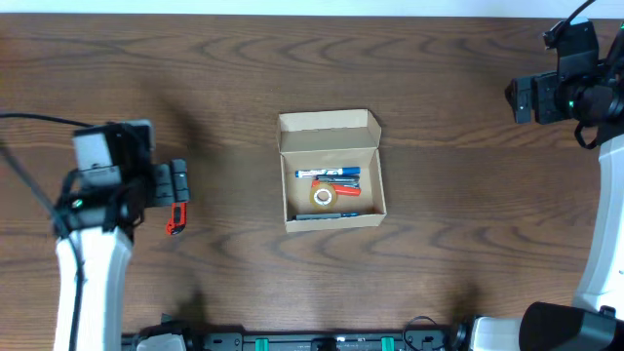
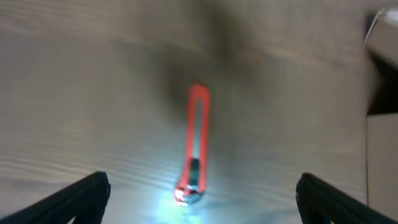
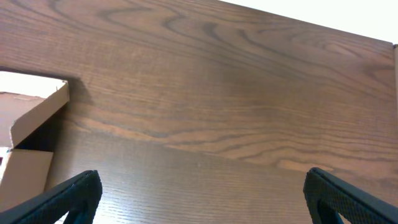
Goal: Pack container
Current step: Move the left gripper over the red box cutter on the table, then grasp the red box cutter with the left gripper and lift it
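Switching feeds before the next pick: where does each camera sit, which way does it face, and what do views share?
Overhead: fixed above the table, looking straight down at the open container; left arm and right arm show at the sides.
Left wrist: on the left arm, facing down at a red utility knife, framed by the open left gripper.
Right wrist: on the right arm, looking across the table past the open right gripper.
Shared: overhead and right wrist both show the container; overhead and left wrist, the knife.

Open tan container point(image 1: 331, 219), table centre
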Controlling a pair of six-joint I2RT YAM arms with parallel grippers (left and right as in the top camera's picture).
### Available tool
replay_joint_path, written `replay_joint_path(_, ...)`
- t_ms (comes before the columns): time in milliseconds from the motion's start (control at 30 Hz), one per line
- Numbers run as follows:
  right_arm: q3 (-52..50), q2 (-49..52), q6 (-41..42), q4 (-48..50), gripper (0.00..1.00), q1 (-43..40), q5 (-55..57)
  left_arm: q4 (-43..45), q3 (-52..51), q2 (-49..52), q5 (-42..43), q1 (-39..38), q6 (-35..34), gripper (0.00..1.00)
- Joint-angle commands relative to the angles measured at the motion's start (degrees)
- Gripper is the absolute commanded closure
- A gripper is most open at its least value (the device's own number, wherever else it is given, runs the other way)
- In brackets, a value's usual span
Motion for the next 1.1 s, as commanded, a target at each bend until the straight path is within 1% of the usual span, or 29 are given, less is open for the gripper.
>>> replay_joint_path(0, 0.00, 0.17, 0.68, -0.46, 0.01, -0.33, -1.51, 1.01, -0.35, 4.92, 3.78, 0.11, -3.43, 0.05)
replay_joint_path(533, 0.00, 0.17, 0.68, -0.42, 0.01, -0.22, -2.51, -3.65, 3.54, 23.98, 3.85, 0.17, -3.02, 0.04)
replay_joint_path(733, 0.00, 0.17, 0.68, -0.50, 0.01, -0.22, -2.56, -4.72, 6.91, 27.74, 3.78, 0.17, -2.99, 0.04)
replay_joint_path(1067, 0.00, 0.17, 0.68, -0.52, 0.01, -0.22, -2.56, -4.28, 7.08, 32.15, 2.49, 0.17, -2.16, 0.01)
